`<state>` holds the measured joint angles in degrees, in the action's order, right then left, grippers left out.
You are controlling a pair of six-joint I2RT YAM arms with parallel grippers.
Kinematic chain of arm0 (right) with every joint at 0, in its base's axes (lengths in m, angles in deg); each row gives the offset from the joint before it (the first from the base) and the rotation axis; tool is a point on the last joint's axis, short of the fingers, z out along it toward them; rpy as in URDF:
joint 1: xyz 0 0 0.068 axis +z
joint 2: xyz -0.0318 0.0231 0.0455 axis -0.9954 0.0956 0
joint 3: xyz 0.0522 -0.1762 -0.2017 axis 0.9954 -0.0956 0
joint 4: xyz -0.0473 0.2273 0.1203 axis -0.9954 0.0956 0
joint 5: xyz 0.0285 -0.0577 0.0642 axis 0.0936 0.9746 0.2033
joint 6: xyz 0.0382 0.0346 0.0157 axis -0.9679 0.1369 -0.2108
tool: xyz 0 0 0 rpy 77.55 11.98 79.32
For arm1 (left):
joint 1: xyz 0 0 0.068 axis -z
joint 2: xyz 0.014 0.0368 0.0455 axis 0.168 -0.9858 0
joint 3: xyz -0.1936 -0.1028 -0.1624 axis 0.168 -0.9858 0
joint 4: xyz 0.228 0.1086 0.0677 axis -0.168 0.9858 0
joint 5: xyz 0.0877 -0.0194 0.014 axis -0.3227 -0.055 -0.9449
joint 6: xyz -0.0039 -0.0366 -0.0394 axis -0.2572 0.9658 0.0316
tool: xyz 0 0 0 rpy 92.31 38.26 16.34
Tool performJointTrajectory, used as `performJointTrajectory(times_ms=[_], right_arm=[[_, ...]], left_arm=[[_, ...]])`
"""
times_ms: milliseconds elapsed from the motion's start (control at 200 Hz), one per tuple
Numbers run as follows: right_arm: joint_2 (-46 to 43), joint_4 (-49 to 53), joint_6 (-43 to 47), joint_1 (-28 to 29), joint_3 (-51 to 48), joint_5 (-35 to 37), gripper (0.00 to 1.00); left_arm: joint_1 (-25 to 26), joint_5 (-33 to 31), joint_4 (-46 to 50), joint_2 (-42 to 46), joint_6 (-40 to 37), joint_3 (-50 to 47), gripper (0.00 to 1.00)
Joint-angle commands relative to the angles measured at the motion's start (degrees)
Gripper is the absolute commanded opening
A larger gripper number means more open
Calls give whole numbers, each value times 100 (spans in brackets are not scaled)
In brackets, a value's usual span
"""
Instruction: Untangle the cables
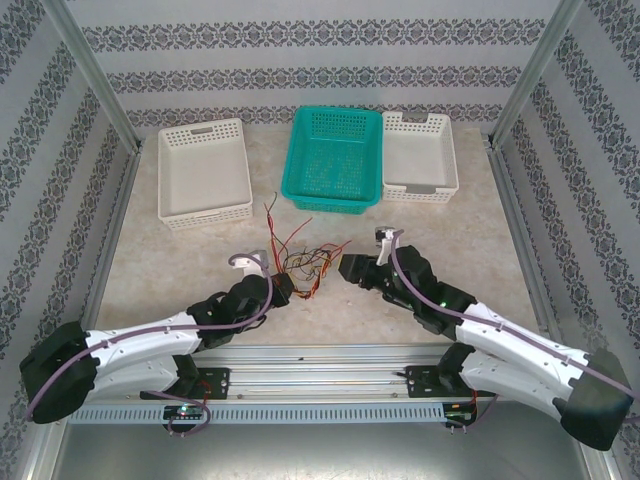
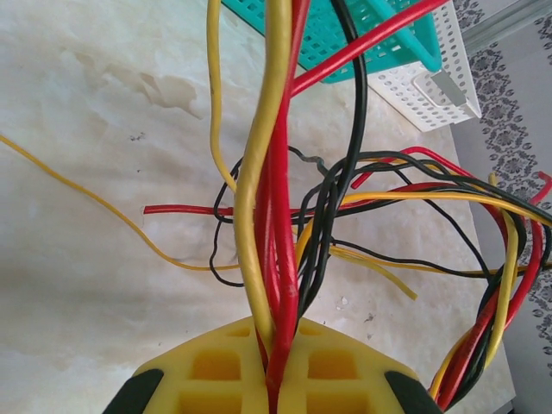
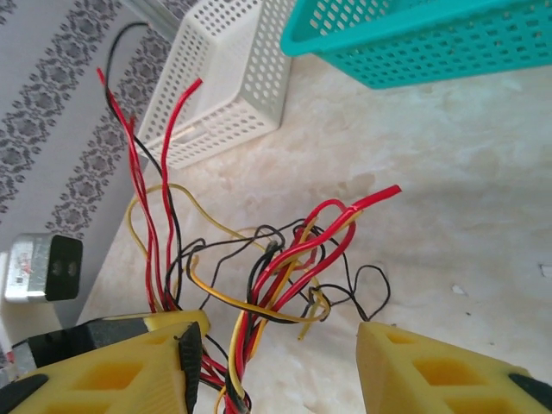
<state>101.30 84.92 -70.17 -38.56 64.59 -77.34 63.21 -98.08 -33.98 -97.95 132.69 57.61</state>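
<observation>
The work stood in the middle of the separating step: the cables [image 1: 305,262] lay as 1 knotted clump of red, yellow and black strands on the worktop [image 1: 180,260], near its front edge and directly between the 2 arms, with several loose ends fanning out toward the baskets. The left tool [image 2: 274,341] was closed tight on a bunch of red and yellow strands, which ran straight up out of its yellow fingers while black ones looped around them farther out. The right tool [image 3: 280,336] stood with its fingers well apart; a twisted bundle of red, yellow and black strands lay beyond the fingertips, not in the gap between them, and nothing was pinched there. In my judgement the left arm was serving as the anchor, and the next move called for the right tool to settle on 1 strand or a small group, close on it, and draw it away from the anchored bunch without tightening the loops. The strands crossed each other so densely that picking out 1 looked hard. Behind the clump, 3 containers stood in a row: a left white basket [image 1: 210,213], a teal basket [image 1: 330,203] and a right white basket [image 1: 420,190], the teal touching the right one. All 3 looked empty, so no strand was sorted yet.
</observation>
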Motion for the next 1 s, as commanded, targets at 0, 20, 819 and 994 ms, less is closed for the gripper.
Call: performJointTrajectory(times_ms=[0, 20, 819, 994], right_arm=[[294, 410, 321, 1, 232, -242, 50], [334, 450, 377, 18, 285, -249, 50], [1628, 1480, 2321, 388, 1336, -188, 38], [1875, 1289, 2260, 388, 1243, -352, 32]], left_arm=[[144, -66, 267, -154, -253, 351, 0], [167, -66, 291, -177, -284, 386, 0], [226, 130, 1612, -213, -983, 986, 0], [227, 167, 1498, -85, -975, 911, 0]])
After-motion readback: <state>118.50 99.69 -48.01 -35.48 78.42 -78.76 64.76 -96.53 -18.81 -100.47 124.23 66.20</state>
